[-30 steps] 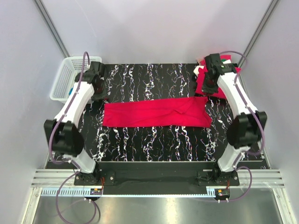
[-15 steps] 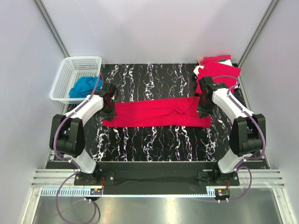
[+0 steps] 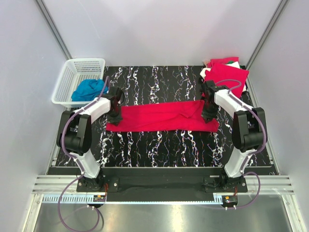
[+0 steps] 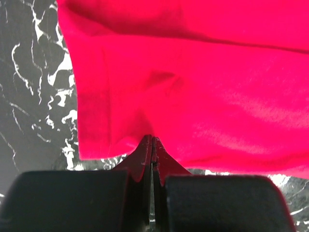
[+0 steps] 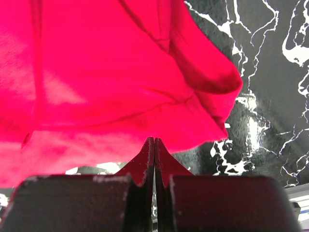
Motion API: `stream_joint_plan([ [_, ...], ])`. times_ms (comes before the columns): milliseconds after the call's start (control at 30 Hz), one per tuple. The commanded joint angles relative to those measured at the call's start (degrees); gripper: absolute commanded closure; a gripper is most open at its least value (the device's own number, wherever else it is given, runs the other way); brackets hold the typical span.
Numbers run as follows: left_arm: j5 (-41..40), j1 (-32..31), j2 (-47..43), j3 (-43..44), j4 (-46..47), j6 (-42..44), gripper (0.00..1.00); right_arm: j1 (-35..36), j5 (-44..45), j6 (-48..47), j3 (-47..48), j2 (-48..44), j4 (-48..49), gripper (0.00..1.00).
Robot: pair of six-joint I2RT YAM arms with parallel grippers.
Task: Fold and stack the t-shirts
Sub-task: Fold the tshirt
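A red t-shirt (image 3: 161, 117), folded into a long band, lies across the middle of the black marbled table. My left gripper (image 3: 116, 115) sits at its left end, shut just above the near edge of the t-shirt (image 4: 193, 87), fingertips (image 4: 152, 138) holding nothing. My right gripper (image 3: 206, 115) is at the right end, likewise shut just above the cloth (image 5: 96, 72) at the tip (image 5: 154, 140). More red t-shirts (image 3: 224, 75) are piled at the back right corner, one showing white and green (image 3: 234, 63).
A white plastic basket (image 3: 72, 67) stands at the back left, off the table's corner, with a blue cloth (image 3: 89, 89) inside. Grey walls close in on the table at left, right and back.
Both arms swung from the back corners down to the ends of the folded t-shirt and their jaws are shut, holding nothing. The shirt's ends have not moved.
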Motion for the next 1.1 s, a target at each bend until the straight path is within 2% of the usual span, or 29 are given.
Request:
stream_joint_plan([
  [0, -2.0, -0.2, 1.8, -0.8, 3.4, -0.7, 1.0, 0.2, 3.0, 2.4, 1.5, 2.2, 0.9, 1.0],
  [267, -2.6, 0.3, 4.0, -1.7, 4.3, -2.3, 1.0, 0.3, 4.5, 5.1, 1.6, 8.3, 0.1, 1.0],
  [500, -1.7, 3.9, 2.7, -3.9, 4.8, -3.2, 1.0, 0.1, 6.6, 5.3, 2.9, 10.9, -0.5, 1.0],
  [733, -3.7, 6.2, 0.3, -6.3, 3.0, -3.7, 1.0, -1.5, 8.5, 4.8, 4.4, 11.3, -3.4, 1.0],
  [1067, -3.0, 6.4, -0.4, -6.4, 1.9, -3.0, 1.0, -3.1, 9.5, 3.6, 4.3, 11.5, -4.3, 1.0],
])
